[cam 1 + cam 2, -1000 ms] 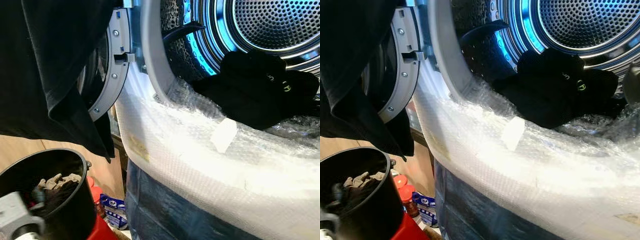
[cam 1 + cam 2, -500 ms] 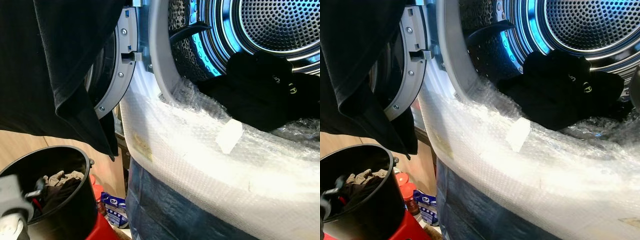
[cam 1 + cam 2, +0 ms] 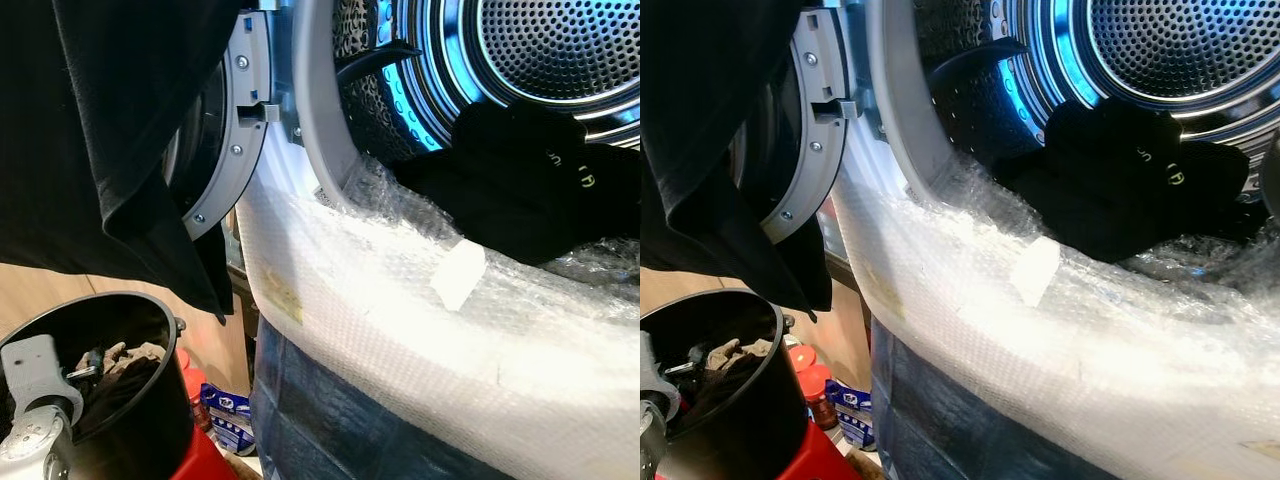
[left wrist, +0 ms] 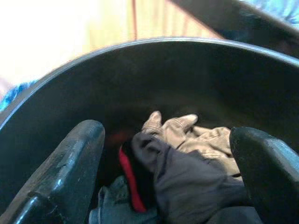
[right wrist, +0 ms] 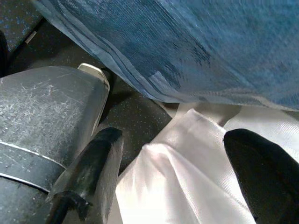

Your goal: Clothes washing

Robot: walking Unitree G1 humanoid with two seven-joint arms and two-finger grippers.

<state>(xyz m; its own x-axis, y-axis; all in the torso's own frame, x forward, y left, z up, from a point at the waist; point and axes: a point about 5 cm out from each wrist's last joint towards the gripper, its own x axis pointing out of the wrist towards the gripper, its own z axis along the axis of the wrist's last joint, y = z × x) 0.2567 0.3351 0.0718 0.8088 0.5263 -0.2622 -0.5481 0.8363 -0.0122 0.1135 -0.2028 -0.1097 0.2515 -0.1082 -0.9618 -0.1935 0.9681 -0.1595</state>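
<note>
Washing machine: one front-loader, its drum point(image 3: 560, 50) open and lit blue; the lower rim of the opening is wrapped in bubble wrap point(image 3: 400, 300).
Door: one, swung open to the robot's left point(image 3: 225, 130).
Clothes in the drum: one black garment point(image 3: 530, 180) lying at the front of the drum, just behind the bubble wrap.
Clothes hanging: one large black cloth point(image 3: 110, 130) draped across the upper left of the head views, in front of the door.
Bucket: one black bucket point(image 3: 150, 420) low on the left, beside the machine – it holds a small heap of clothes point(image 4: 187, 158), grey, tan and one with a red edge.
Left gripper point(image 4: 168, 172): inside the bucket's mouth, two fingers spread wide on either side of the heap, holding nothing.
Right gripper point(image 5: 173, 177): low by blue fabric point(image 5: 196, 42) and white cloth point(image 5: 187, 186) – fingers apart, nothing between them.
</note>
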